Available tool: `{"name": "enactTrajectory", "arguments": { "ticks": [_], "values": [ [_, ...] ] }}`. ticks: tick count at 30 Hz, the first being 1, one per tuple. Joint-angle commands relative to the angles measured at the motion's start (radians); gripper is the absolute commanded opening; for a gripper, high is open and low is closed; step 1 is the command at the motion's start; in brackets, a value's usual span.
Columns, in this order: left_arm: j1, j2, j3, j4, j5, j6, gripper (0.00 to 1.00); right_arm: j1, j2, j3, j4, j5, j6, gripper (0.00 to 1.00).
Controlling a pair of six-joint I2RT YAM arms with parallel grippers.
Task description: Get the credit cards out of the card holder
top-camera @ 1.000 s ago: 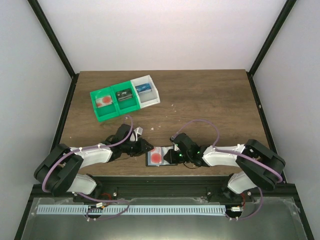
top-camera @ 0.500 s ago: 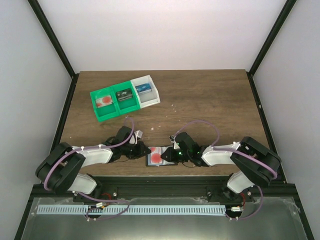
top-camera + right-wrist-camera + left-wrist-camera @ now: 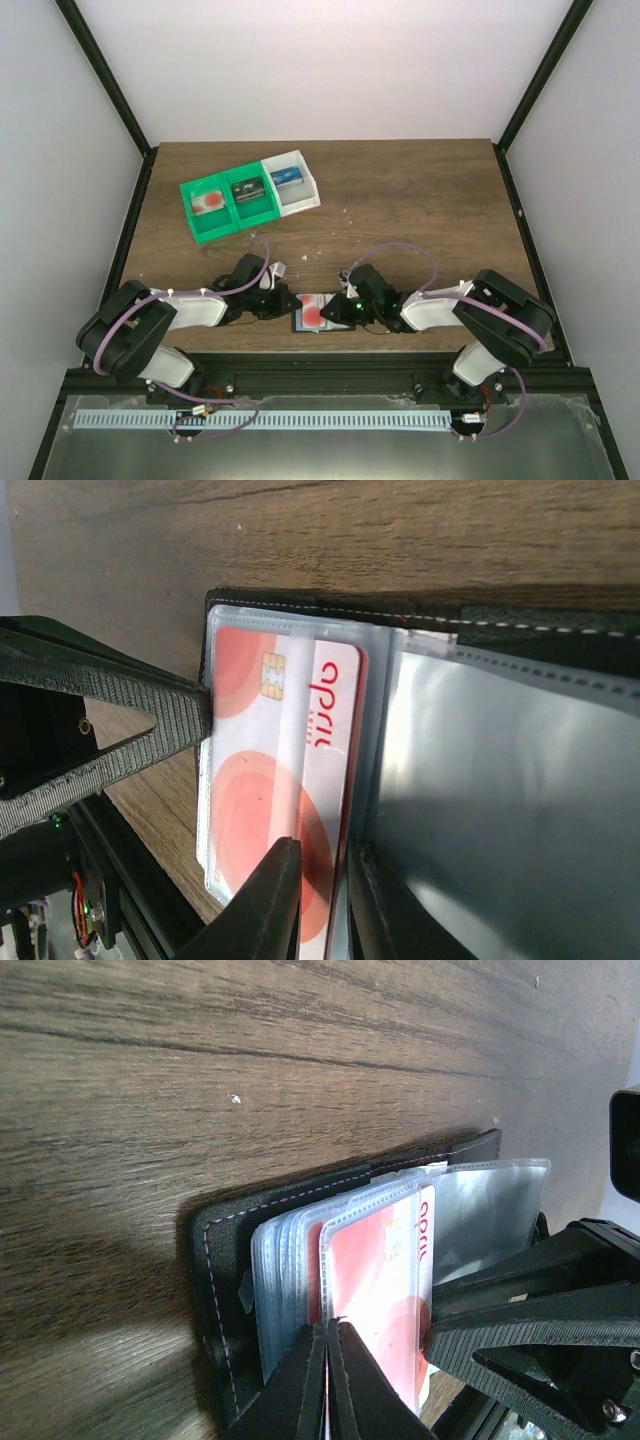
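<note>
The black card holder point(image 3: 297, 325) lies open near the table's front edge, its clear sleeves fanned out point(image 3: 215, 1280) point(image 3: 300, 600). A red and pinkish-white credit card point(image 3: 313, 315) sits in the top sleeve point(image 3: 380, 1270) point(image 3: 270, 780). My left gripper point(image 3: 288, 303) is shut, its tips point(image 3: 328, 1325) pinching the outer edge of that sleeve. My right gripper point(image 3: 343, 312) comes from the other side, its jaws nearly together point(image 3: 320, 855) around the card's edge at the spine. Whether it grips the card alone or card and sleeve is unclear. More cards behind are mostly hidden.
A green-and-white three-compartment tray point(image 3: 262, 208) stands at the back left, holding a red-and-pink card point(image 3: 207, 203), a black item point(image 3: 247, 188) and a blue item point(image 3: 287, 177). The table's front edge runs just below the holder. Small crumbs point(image 3: 345, 212) dot the wood.
Both grippers have closed in slightly on the card holder from either side. The holder has stayed in place.
</note>
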Motion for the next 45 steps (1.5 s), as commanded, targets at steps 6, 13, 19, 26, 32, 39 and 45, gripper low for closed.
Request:
{"name": "enactTrajectory", "arguments": {
  "ticks": [6, 13, 19, 26, 32, 39, 45],
  "values": [
    [0.002, 0.027, -0.005, -0.016, -0.013, 0.01, 0.05, -0.025, -0.006, -0.045, 0.087, -0.034, 0.022, 0.01],
    [0.001, 0.036, -0.013, -0.021, -0.016, 0.016, 0.05, -0.038, -0.052, -0.106, 0.136, -0.046, 0.033, 0.0],
    [0.002, 0.046, -0.018, -0.01, -0.013, 0.008, 0.05, -0.046, -0.064, -0.129, 0.133, -0.046, 0.037, 0.01],
    [0.002, 0.034, -0.024, 0.004, -0.018, -0.015, 0.05, -0.049, -0.102, -0.142, 0.059, 0.002, 0.021, 0.01],
    [0.001, 0.037, -0.011, 0.008, -0.011, -0.024, 0.06, -0.053, -0.221, -0.151, -0.038, 0.02, -0.035, 0.01],
    [0.001, -0.026, 0.008, 0.031, 0.061, -0.065, 0.15, -0.053, -0.413, -0.129, -0.24, 0.069, -0.108, 0.01],
    [0.001, -0.159, 0.082, -0.096, 0.06, -0.017, 0.44, -0.054, -0.542, -0.072, -0.392, 0.046, -0.205, 0.0]
  ]
}}
